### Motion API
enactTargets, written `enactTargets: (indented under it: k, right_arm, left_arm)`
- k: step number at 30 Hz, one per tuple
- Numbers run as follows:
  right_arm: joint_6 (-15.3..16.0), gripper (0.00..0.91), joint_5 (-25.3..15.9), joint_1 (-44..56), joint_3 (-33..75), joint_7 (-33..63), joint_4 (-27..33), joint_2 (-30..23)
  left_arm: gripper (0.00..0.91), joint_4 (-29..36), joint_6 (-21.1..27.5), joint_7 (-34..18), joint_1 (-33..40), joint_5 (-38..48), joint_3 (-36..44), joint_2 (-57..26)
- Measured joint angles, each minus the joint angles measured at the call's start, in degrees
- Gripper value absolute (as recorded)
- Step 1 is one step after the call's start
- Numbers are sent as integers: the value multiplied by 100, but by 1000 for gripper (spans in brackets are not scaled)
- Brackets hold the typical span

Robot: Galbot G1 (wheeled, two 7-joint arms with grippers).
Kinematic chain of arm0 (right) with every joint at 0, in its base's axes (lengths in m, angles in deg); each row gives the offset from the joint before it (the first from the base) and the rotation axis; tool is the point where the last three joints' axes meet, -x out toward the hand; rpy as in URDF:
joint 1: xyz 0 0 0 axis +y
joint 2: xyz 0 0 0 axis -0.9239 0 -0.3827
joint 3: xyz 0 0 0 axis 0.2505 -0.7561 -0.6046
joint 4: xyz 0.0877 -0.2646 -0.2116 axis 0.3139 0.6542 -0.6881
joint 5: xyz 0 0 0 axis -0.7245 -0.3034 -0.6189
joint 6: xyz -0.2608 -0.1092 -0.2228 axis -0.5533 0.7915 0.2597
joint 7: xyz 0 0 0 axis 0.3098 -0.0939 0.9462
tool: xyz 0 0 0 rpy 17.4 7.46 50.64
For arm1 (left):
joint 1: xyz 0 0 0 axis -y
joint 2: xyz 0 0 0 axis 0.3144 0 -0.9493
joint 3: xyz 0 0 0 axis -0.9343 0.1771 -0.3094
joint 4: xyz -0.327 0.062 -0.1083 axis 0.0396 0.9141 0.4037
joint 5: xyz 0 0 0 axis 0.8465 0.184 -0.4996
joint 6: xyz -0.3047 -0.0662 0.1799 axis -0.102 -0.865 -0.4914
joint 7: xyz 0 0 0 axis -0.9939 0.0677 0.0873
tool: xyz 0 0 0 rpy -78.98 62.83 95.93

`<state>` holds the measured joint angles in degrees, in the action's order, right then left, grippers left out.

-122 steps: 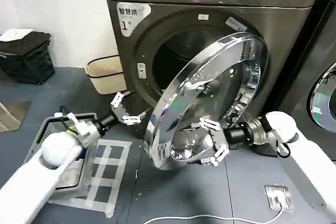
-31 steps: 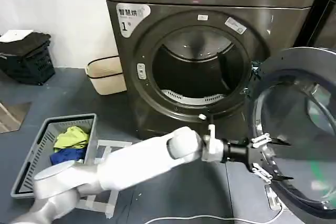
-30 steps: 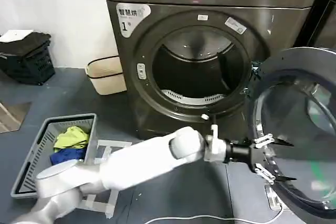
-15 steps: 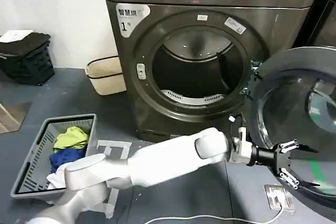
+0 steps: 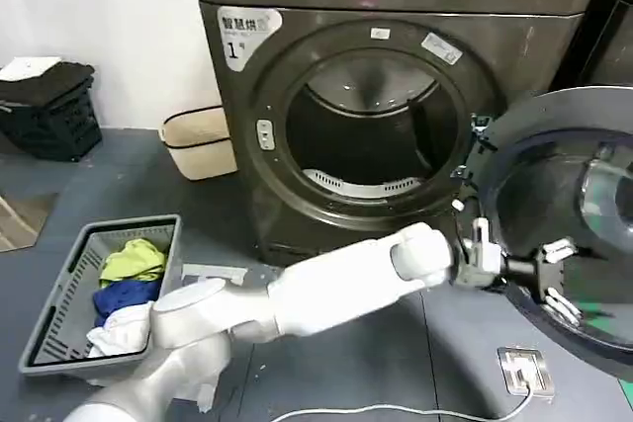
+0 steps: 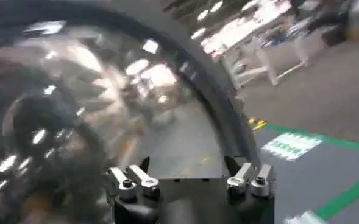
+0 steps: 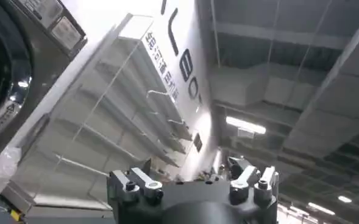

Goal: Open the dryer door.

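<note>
The dryer door [image 5: 539,190] stands swung wide to the right of the grey-brown machine with the "1" sticker [image 5: 237,33], and its dark inner side faces me. The drum opening [image 5: 371,135] is fully exposed. My left arm reaches across the machine's front, and my left gripper [image 5: 559,282] is open against the lower inner face of the door. In the left wrist view the left gripper [image 6: 188,167] is spread in front of the door's curved glass [image 6: 75,109], with nothing between its fingers. In the right wrist view my right gripper [image 7: 188,167] is open, empty and pointing up at the ceiling.
A grey laundry basket [image 5: 109,227] with clothes sits on the floor at left. A beige bin [image 5: 198,140] and a black crate [image 5: 49,111] stand by the wall. A small white plate [image 5: 524,371] and a cable [image 5: 376,410] lie on the floor. A darker machine [image 5: 608,37] stands at right.
The door has swung from half-open to wide open on the right. My left gripper has followed it rightward along its inner face. The right arm has left the head view.
</note>
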<state>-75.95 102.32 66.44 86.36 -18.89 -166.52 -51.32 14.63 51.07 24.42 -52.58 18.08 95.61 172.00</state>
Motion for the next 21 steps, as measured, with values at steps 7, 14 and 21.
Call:
enactTargets:
  k: [7, 14, 21]
  right_arm:
    - [-24, 907, -39, -23, -6, -2, 17, 0]
    - [-71, 907, -158, -57, -11, 48, 67, 0]
    - [-85, 907, -186, -106, -28, 67, 102, 0]
  left_arm:
    - [907, -438, 232, -207, 22, 35, -151, -1]
    - [907, -564, 516, -475, -25, 25, -240, 0]
    - [907, -601, 563, -600, -56, 51, -265, -1]
